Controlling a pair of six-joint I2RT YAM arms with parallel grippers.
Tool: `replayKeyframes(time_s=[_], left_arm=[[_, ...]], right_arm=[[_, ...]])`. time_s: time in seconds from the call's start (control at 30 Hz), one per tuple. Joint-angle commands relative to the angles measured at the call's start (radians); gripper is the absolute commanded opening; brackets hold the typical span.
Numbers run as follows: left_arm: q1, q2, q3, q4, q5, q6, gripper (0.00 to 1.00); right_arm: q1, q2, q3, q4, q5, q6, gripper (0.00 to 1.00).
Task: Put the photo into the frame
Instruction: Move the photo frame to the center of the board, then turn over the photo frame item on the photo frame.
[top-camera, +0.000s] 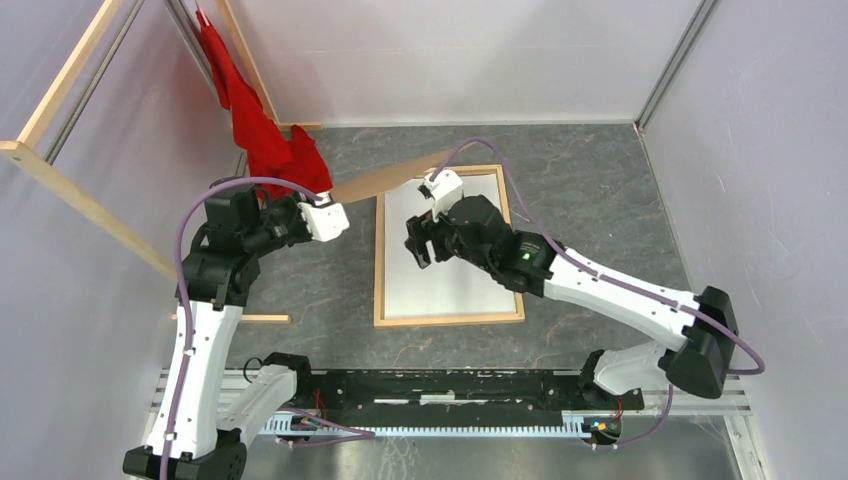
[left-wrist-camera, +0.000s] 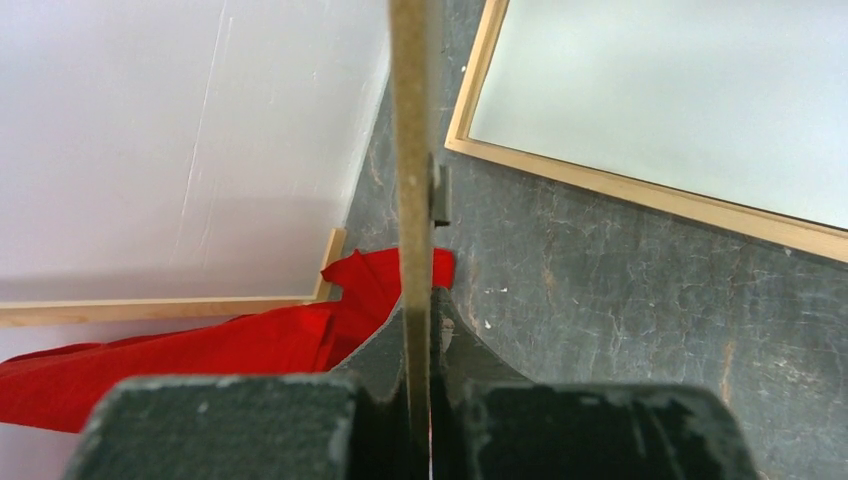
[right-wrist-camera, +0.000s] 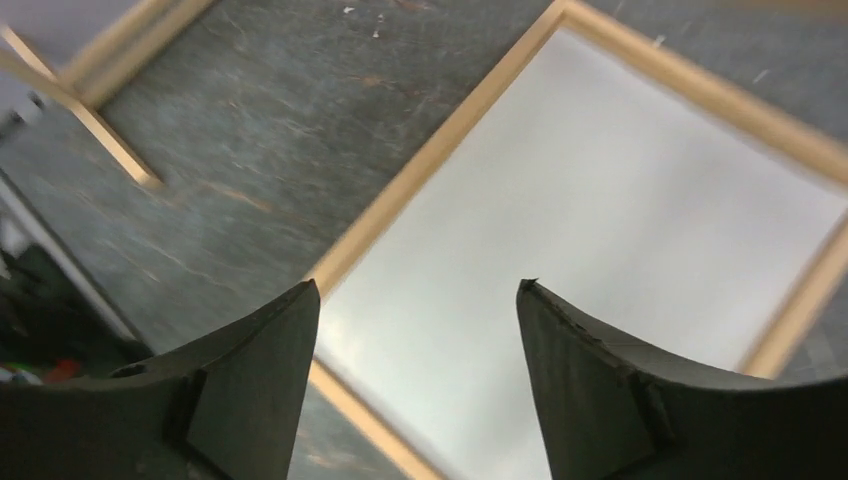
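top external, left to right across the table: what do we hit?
Long wooden rail → red cloth → left gripper → frame → right arm's elbow. Omitted: hardboard panel, right gripper (both overlap the frame).

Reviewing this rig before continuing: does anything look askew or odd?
The brown hardboard panel is clamped on edge in the left gripper, slanting over a corner of the frame. A red cloth hangs behind it.

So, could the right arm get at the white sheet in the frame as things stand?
Probably yes: the right gripper hangs open above the sheet with nothing between them, and the left gripper holds the brown panel off to its left.
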Motion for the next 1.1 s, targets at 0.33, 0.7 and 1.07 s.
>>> replayKeyframes(time_s=[0.33, 0.7, 1.07], left_arm=[[0.000, 0.005, 0.164, -0.157, 0.162, 0.171, 0.02], [0.000, -0.004, 0.222, -0.322, 0.206, 0.299, 0.02], [0.000, -0.028, 0.226, -0.362, 0.205, 0.357, 0.02]], right_arm=[[-0.024, -0.542, -0.269, 0.067, -0.156, -0.945, 0.81], [-0.069, -0.407, -0.075, -0.104, -0.387, -1.119, 0.77], [-0.138, -0.289, 0.028, -0.180, -0.660, -1.115, 0.66]])
